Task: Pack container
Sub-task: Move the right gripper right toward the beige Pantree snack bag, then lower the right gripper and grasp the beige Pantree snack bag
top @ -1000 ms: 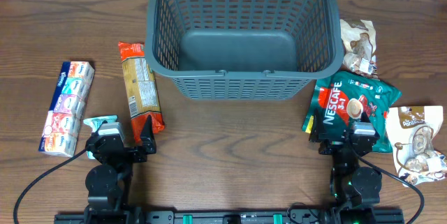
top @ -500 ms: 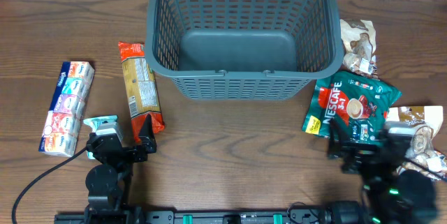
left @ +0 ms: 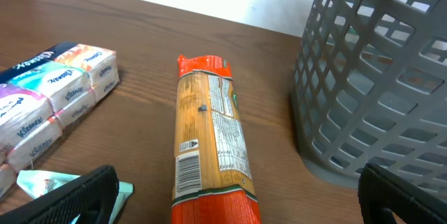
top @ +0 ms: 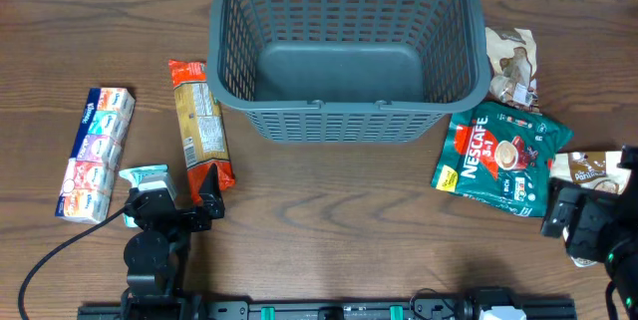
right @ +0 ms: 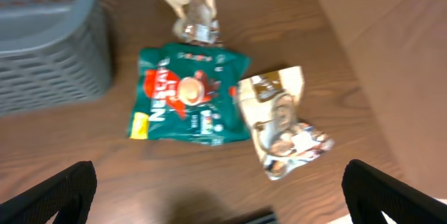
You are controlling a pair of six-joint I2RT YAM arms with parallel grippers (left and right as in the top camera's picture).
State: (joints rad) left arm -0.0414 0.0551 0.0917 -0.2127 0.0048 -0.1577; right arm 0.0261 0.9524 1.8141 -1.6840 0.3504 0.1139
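Note:
The container, a large dark grey slotted basket (top: 344,111), stands empty at the back middle; it also shows in the left wrist view (left: 377,91) and the right wrist view (right: 49,49). My left gripper (top: 181,203) is open and empty at the near end of an orange pasta packet (top: 199,126), which lies between its fingers (left: 237,206). My right gripper (top: 586,224) is open and empty (right: 223,199), raised near the right edge. A green Nescafe bag (top: 501,159) (right: 188,98) and a white snack bag (right: 279,123) lie below and ahead of it.
A pack of tissue packets (top: 95,153) lies at the far left, and a small teal packet (top: 140,174) sits by my left gripper. Another white snack bag (top: 511,66) lies right of the basket. The table's right edge is close to my right arm.
My right arm has swung right and risen from the Nescafe bag's near edge to the table's right side. The left arm has not moved.

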